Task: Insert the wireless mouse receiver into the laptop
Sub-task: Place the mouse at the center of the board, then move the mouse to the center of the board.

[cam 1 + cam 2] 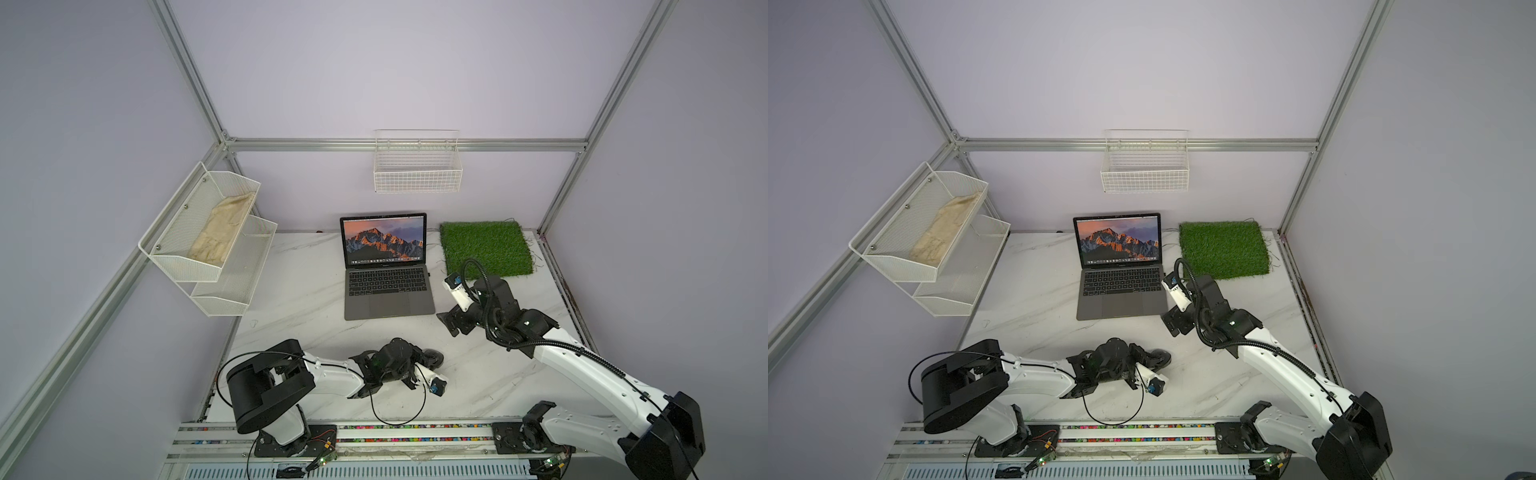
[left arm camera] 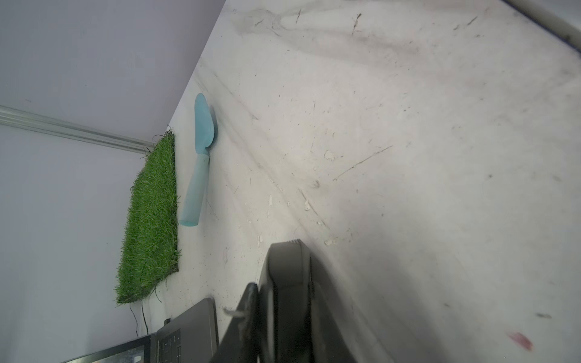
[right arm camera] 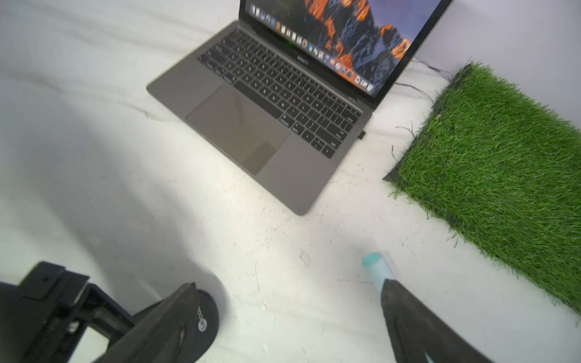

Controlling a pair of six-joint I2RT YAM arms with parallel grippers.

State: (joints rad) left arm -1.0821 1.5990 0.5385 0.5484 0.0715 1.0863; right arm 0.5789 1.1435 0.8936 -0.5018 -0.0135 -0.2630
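Protruding from the right edge of the laptop (image 3: 239, 125), the wireless mouse receiver (image 3: 362, 134) looks already seated in a port. The right gripper (image 3: 287, 284) hangs nearby, spread wide and empty; the left gripper (image 2: 284, 283) pinches the black mouse (image 3: 206, 323), apparently to steady it.

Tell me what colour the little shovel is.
The shovel is pale turquoise, clearest in the left wrist view.

A green grass mat (image 1: 484, 248) lay on the white marble table (image 1: 299, 291). A blue trowel (image 2: 198, 163) lay just beside the mat. A black mouse (image 1: 433, 357) sat well apart from it. On the wall above the laptop hung a wire basket (image 1: 417, 174). Far left of the mat, a mesh shelf (image 1: 183, 232) held a beige cloth (image 1: 222, 235).
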